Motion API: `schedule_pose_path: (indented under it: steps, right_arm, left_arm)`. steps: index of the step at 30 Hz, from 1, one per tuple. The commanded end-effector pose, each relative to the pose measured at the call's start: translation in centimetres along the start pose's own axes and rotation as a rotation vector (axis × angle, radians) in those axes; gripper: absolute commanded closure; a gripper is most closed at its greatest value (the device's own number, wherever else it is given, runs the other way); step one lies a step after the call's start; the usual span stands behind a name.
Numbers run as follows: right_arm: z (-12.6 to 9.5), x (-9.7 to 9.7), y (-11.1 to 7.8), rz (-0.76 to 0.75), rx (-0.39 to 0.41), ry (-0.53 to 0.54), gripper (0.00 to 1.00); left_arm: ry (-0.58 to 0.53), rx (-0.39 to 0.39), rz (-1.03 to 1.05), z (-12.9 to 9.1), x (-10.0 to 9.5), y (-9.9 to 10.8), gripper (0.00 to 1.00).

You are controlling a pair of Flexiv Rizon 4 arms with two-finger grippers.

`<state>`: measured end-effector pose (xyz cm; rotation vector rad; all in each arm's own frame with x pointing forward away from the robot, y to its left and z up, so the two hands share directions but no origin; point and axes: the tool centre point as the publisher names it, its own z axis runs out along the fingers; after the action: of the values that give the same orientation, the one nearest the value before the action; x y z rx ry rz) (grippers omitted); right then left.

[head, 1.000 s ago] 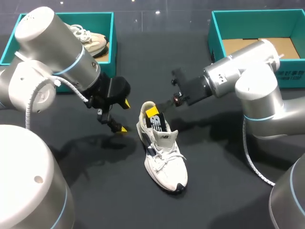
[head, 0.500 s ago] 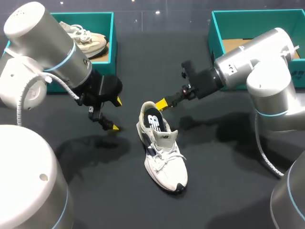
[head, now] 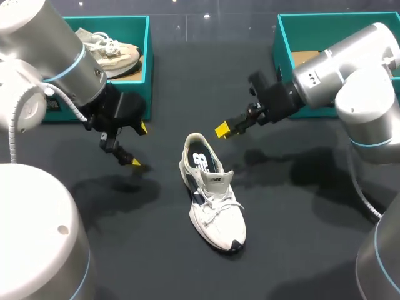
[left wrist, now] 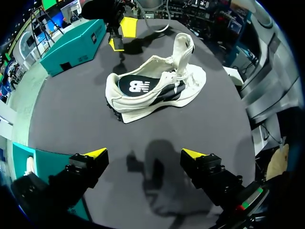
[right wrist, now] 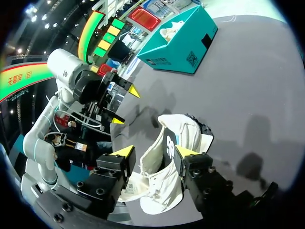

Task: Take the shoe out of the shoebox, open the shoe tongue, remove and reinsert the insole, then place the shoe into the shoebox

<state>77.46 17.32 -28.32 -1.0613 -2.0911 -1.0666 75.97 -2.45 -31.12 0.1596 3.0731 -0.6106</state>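
On the table (head: 294, 244), the logo-marked shoe (head: 214, 197) lies between left gripper (head: 139, 145) and right gripper (head: 222, 130), both splayed, empty.

open table (head: 300, 206) all round the shoe (head: 215, 200); left tool (head: 139, 145) and right tool (head: 222, 130) apart beside its heel

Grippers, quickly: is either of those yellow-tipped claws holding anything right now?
Left gripper: open, holding nothing.
Right gripper: open, holding nothing; the shoe lies untouched.
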Motion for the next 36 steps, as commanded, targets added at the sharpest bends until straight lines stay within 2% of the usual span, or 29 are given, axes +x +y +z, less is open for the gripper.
schedule_pose_path:
  steps: [1,7,15,19,20,21,22,30,35,36]
  right_arm:
    - [-1.3,0.9,0.0,0.03,0.024,-0.08,0.49]
    - [-2.7,1.1,0.4,0.081,0.065,-0.169,0.51]
    - [-3.3,1.6,1.2,0.166,0.142,-0.334,0.52]
    - [-3.1,2.0,1.5,0.191,0.159,-0.401,0.59]
    - [-2.9,2.3,1.5,0.2,0.161,-0.423,0.66]
    - [-2.8,2.4,1.5,0.205,0.159,-0.44,0.77]
    - [-2.6,2.6,1.5,0.211,0.158,-0.462,1.0]
    - [-1.2,4.7,1.3,0.278,0.16,-0.605,1.0]
    - [-0.2,5.6,1.5,0.374,0.161,-0.768,1.0]
    - [-0.2,5.6,1.5,0.374,0.161,-0.768,1.0]
  left_arm:
    - [0.013,-0.009,0.016,-1.7,0.2,0.7,0.0]
    - [0.034,-0.002,0.034,-3.2,-0.1,1.8,0.0]
    - [0.094,0.011,0.105,-5.0,-0.5,3.1,0.0]
    - [0.11,0.012,0.15,-5.9,-0.6,4.0,0.0]
    - [0.115,0.008,0.164,-6.2,-0.7,4.2,0.0]
    - [0.123,0.007,0.179,-6.5,-0.9,4.4,0.0]
    - [0.13,0.009,0.198,-6.8,-1.0,4.7,0.0]
    - [0.146,-0.014,0.295,-9.9,-2.3,7.5,0.0]
    - [0.146,-0.014,0.295,-9.9,-2.3,7.5,0.0]
    - [0.146,-0.014,0.295,-9.9,-2.3,7.5,0.0]
